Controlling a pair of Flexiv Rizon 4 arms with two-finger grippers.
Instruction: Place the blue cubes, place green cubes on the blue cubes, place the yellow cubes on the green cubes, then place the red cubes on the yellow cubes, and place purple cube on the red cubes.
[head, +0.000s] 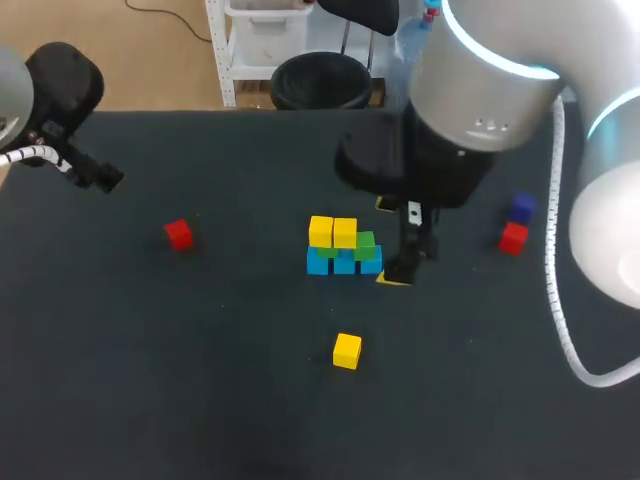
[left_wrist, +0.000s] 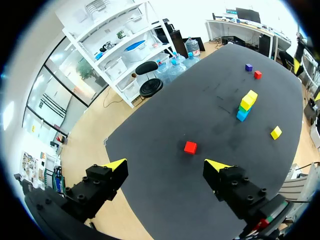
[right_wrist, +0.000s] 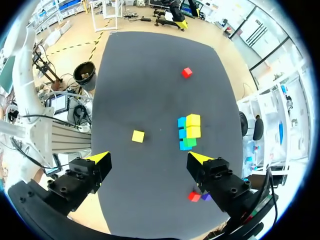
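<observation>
Plainly, left gripper (left_wrist: 166, 164) and right gripper (right_wrist: 149, 157) gape empty — stack (head: 343, 247) blue, green, yellow-topped.

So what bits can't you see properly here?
Head view: the yellow cubes cover most of the green cubes, so their number is unclear.
Left wrist view: the stack is too small to count its cubes.
Right wrist view: the right fingers hide part of the purple cube.

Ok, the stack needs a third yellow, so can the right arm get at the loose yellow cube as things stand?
Probably yes. The yellow cube sits alone, clear of the stack, and the open right gripper hangs close by with nothing between them.
</observation>
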